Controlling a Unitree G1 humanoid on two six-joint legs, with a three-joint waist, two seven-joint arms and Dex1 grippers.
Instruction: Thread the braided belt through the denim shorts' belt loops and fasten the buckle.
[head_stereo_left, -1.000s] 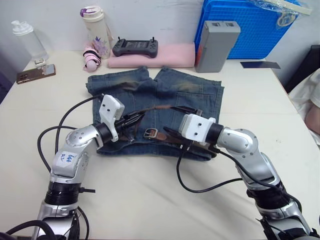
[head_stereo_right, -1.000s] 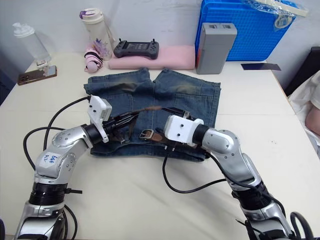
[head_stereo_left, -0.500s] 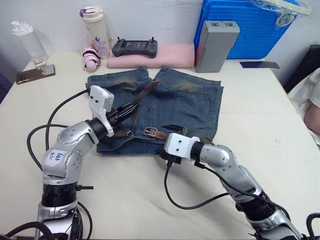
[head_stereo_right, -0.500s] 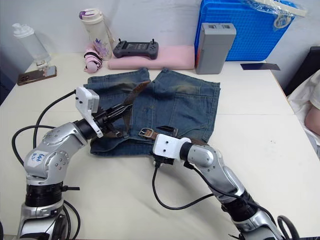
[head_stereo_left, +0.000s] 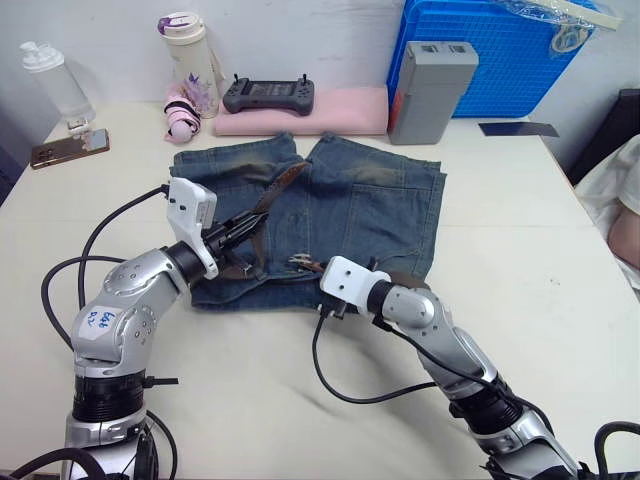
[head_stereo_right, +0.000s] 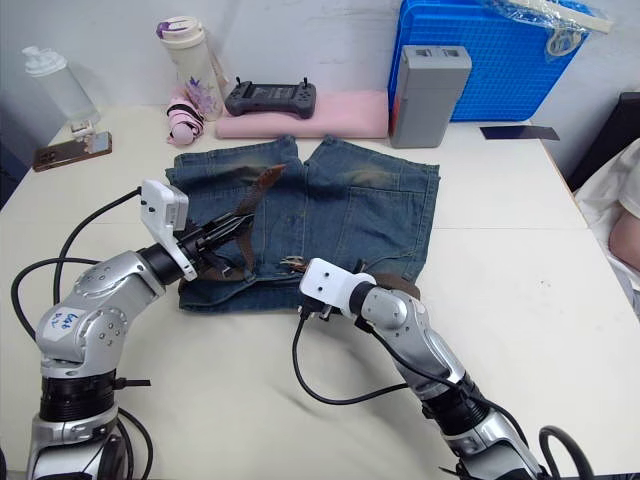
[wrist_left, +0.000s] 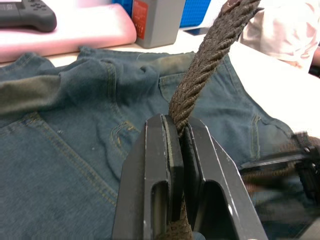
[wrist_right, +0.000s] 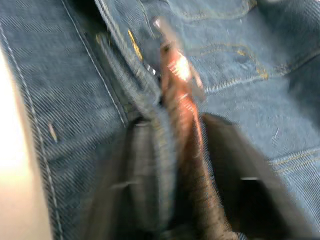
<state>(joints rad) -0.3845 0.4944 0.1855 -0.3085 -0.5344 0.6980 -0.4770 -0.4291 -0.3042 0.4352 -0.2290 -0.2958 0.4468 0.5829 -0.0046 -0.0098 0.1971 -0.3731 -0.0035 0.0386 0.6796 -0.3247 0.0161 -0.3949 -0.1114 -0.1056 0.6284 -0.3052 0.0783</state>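
Observation:
The denim shorts lie flat mid-table, waistband toward me. My left gripper is shut on the braided belt, which rises from the jaws toward its tan tip over the left leg. In the left wrist view the belt is pinched between the fingers. My right gripper sits at the waistband's middle, at the buckle. In the right wrist view its fingers stand close on either side of the brown leather buckle end and a fold of waistband. The belt loops are too small to make out.
Behind the shorts lie a pink folded cloth with a black controller, a grey box and a blue crate. Two bottles and a phone stand far left. A person's sleeve is at the right edge.
My right gripper came down to the waistband at the buckle end and is closing there. My left gripper kept its hold on the belt and drew slightly left.

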